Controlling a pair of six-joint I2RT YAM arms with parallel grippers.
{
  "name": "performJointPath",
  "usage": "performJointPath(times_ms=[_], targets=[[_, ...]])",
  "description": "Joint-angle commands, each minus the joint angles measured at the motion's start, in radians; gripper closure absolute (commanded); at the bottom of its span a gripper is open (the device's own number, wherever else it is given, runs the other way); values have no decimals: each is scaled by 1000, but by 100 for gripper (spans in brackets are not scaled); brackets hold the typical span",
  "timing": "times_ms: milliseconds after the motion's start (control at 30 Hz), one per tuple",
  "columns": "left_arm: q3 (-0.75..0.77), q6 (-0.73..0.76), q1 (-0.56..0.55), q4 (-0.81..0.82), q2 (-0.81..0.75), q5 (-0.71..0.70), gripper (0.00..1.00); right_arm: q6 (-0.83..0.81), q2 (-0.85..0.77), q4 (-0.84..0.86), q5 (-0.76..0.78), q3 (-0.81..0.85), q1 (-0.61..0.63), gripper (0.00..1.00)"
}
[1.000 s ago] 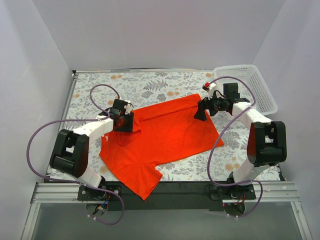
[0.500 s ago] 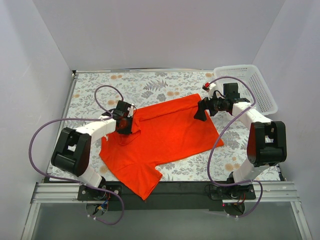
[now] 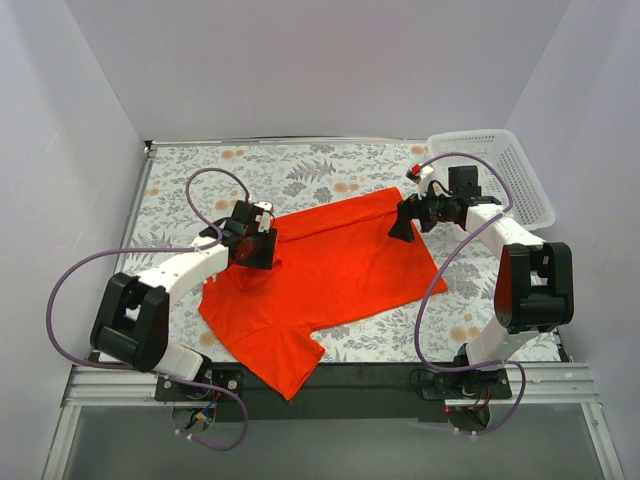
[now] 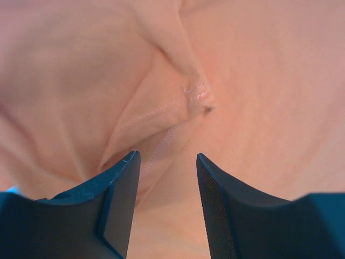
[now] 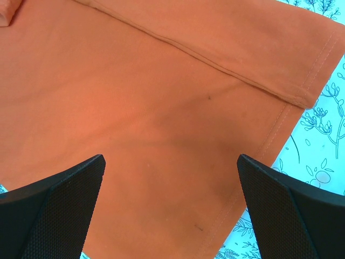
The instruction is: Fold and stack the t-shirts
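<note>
The plain orange-red cloth t-shirt (image 3: 340,270) is lying spread beneath both grippers; the left gripper (image 4: 164,162) is hovering half-parted, holding nothing, a raised crease just ahead of its tips; the right gripper (image 5: 170,162) is gaping wide over the hem; the left probably needs sinking around that crease before pinching.

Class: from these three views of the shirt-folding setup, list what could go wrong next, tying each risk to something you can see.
1. The left gripper has its jaws parted before a bunched ridge of the t-shirt; closing may pinch only that wrinkle and skew the fold.
2. The right gripper, jaws wide, hovers near the hemmed corner; it could miss the edge.
3. One sleeve overhangs the table's near edge; pulling may drag it off.
</note>
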Motion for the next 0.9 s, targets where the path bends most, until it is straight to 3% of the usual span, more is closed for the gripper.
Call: performJointPath(times_ms=[0, 233, 533, 633, 700, 767, 867], targets=[[-4, 22, -4, 41, -118, -120, 55, 8, 3, -10, -35, 24, -4, 2], [2, 105, -4, 29, -47, -163, 51, 10, 1, -10, -35, 25, -6, 2], [42, 136, -4, 26, 81, -162, 53, 10, 3, -11, -38, 25, -9, 2], [43, 131, -4, 28, 99, -157, 60, 8, 3, -13, -40, 24, -10, 2], [43, 126, -4, 28, 106, -153, 78, 8, 3, -13, -41, 24, -13, 2], [43, 123, -4, 26, 93, -143, 86, 8, 3, -13, -41, 22, -15, 2], [40, 116, -4, 18, 58, -127, 90, 8, 3, -13, -43, 24, -15, 2]])
